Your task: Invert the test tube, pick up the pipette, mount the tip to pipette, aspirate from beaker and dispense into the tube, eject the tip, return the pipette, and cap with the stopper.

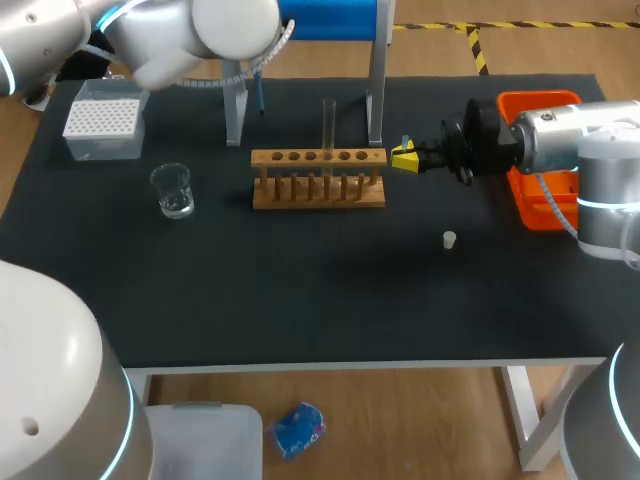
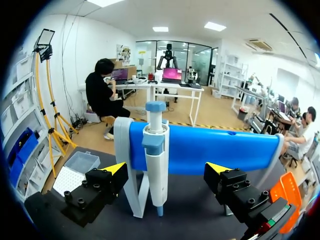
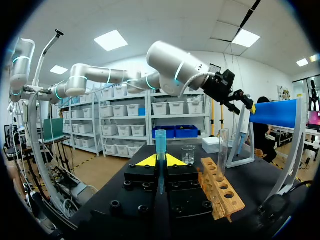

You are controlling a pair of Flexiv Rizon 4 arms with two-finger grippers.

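A clear test tube [image 1: 328, 125] stands upright in the wooden rack [image 1: 318, 180] at mid-table. The white and blue pipette [image 2: 156, 160] hangs on the blue stand [image 2: 215, 147], straight ahead of my open left gripper [image 2: 166, 172] and between its spread fingers without touching them. Just right of the rack, my right gripper [image 1: 405, 158] is shut on a blue pipette tip [image 3: 160, 155], which points down between its yellow tips. The glass beaker [image 1: 172, 190] sits left of the rack. A small white stopper [image 1: 450, 239] lies at the front right.
A white tip box [image 1: 103, 125] stands at the back left. An orange tray [image 1: 535, 170] sits at the right edge beneath my right arm. The stand's legs [image 1: 236, 110] rise behind the rack.
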